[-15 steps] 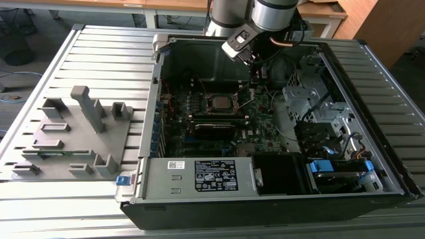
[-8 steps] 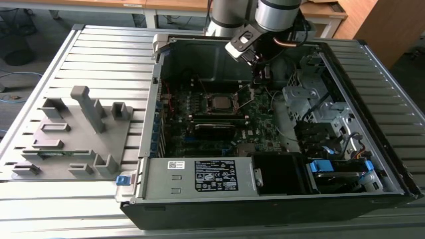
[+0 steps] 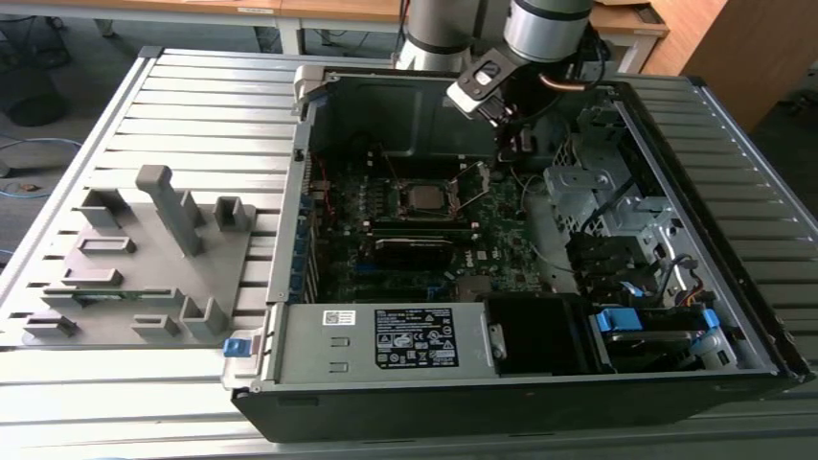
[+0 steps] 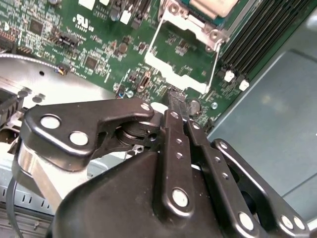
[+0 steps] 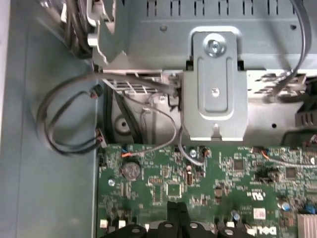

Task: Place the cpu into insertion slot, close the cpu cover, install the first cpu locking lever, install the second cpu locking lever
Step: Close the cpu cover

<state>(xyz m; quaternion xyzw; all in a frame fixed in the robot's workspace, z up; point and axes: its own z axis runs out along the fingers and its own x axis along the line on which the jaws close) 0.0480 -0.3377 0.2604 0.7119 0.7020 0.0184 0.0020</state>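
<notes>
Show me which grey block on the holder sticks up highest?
The slim post near the holder's middle; the other blocks are short stubs.

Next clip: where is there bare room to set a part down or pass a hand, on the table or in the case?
Free in the exterior view: the table above the grey fixture, and its strip on the exterior view's right of the computer case. Inside, the bare panel between case wall and motherboard. Crowded: the drive cages beside the gripper.
</notes>
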